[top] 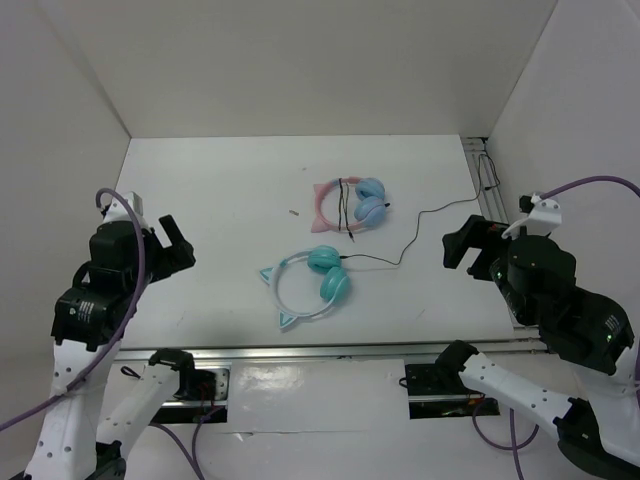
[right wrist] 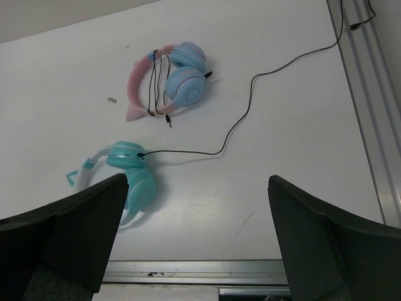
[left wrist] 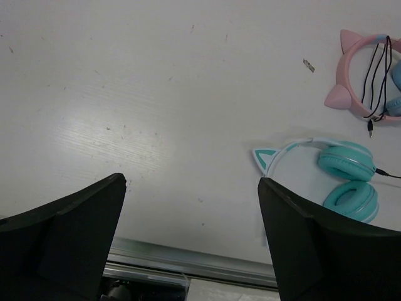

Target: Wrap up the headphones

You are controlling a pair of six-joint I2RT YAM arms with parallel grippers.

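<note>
Both grippers wide open and empty; headphones lie free on the table.
Your left gripper (left wrist: 191, 180) hangs at the left edge of the top view, jaws spread full, touching nothing, arm raised over the table (top: 220, 200) and angled toward centre. Your right gripper (right wrist: 197, 180) mirrors it at the right edge, jaws equally far apart, empty. The headphones (top: 334, 286) lie flat just below frame centre, well apart from both grippers. Their black cable (right wrist: 216, 152) trails loose toward the upper right. The pink-banded pair (top: 325, 200) sits just above, black cord looped across its band.
</note>
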